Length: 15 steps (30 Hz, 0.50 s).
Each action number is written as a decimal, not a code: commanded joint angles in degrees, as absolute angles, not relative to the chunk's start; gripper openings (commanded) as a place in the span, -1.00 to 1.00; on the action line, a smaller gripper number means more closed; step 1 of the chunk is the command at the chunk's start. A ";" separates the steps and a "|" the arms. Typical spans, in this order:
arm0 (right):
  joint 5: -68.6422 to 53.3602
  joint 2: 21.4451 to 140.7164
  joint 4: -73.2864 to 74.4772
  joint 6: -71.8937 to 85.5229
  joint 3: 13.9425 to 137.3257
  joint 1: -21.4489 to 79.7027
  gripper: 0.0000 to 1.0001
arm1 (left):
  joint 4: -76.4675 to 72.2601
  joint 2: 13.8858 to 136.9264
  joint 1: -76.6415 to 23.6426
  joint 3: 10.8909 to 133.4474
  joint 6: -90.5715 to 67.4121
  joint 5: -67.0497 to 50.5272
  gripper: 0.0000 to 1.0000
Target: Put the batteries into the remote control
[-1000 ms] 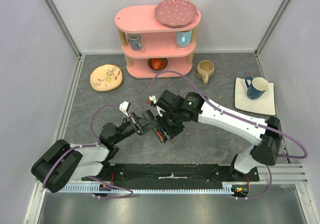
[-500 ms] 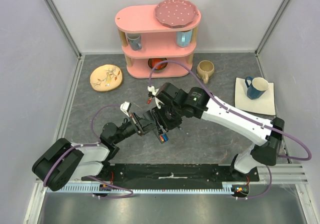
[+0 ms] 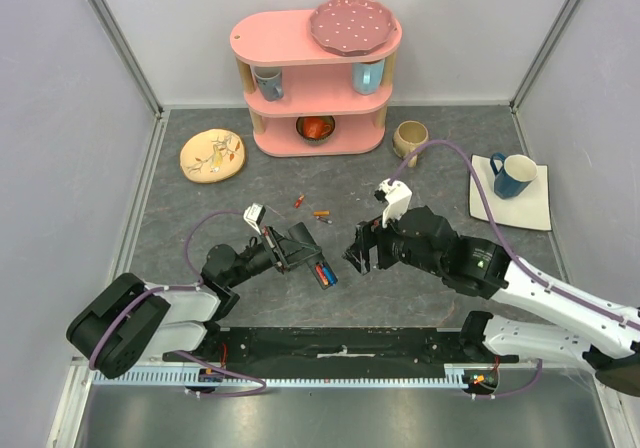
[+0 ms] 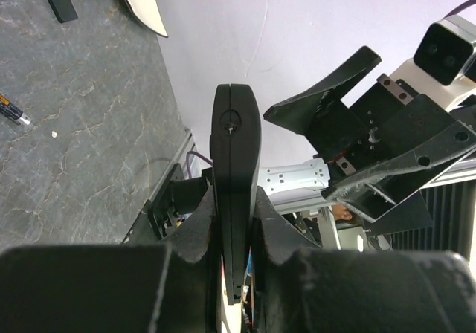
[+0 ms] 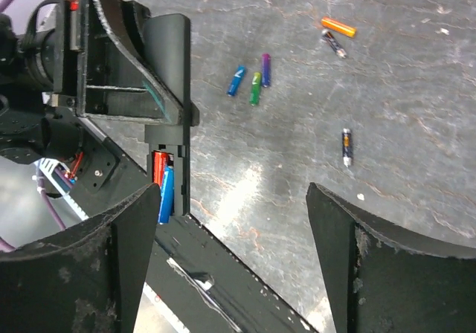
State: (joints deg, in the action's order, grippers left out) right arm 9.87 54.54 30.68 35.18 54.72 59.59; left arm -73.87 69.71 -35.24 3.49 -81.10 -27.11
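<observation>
My left gripper [image 3: 300, 253] [image 4: 234, 214] is shut on the remote control [image 3: 312, 261], a slim black bar seen edge-on [image 4: 236, 154] in the left wrist view. In the right wrist view the remote control [image 5: 169, 88] shows its recess, with a red battery [image 5: 157, 166] and a blue battery [image 5: 165, 193] in it. My right gripper [image 3: 360, 252] [image 5: 234, 229] hangs open and empty just right of the remote, apart from it. Loose batteries lie on the table: blue [image 5: 236, 81], green [image 5: 255, 88], purple [image 5: 265, 70], orange [image 5: 338, 27] and a dark one [image 5: 346, 146].
A pink shelf [image 3: 315, 78] with cups and a spotted plate stands at the back. A yellow plate [image 3: 212, 155] lies back left and a beige mug [image 3: 409, 140] right of the shelf. A blue mug [image 3: 512, 175] stands on a white square plate [image 3: 535, 208] at the right.
My right gripper has pulled back to the right, away from the remote, and its jaws have opened wide. The blue battery stays in the recess. The left gripper keeps its hold.
</observation>
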 commanded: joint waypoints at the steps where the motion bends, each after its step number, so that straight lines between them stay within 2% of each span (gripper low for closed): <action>1: 4.24 51.52 14.00 34.11 48.71 59.41 0.77 | -81.48 69.08 -35.51 5.10 -83.41 -28.39 -0.96; 6: -3.94 49.04 7.83 34.54 42.63 59.41 0.81 | -79.63 68.20 -35.42 6.41 -83.50 -28.65 -0.96; 15: -8.70 48.87 1.15 37.35 37.62 59.24 0.80 | -78.93 67.68 -35.42 7.65 -84.20 -29.35 -0.96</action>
State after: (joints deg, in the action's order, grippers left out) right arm -5.15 49.95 8.69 35.86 38.92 59.44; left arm -73.93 68.82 -35.22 6.04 -82.32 -28.12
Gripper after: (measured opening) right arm 0.902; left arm 0.178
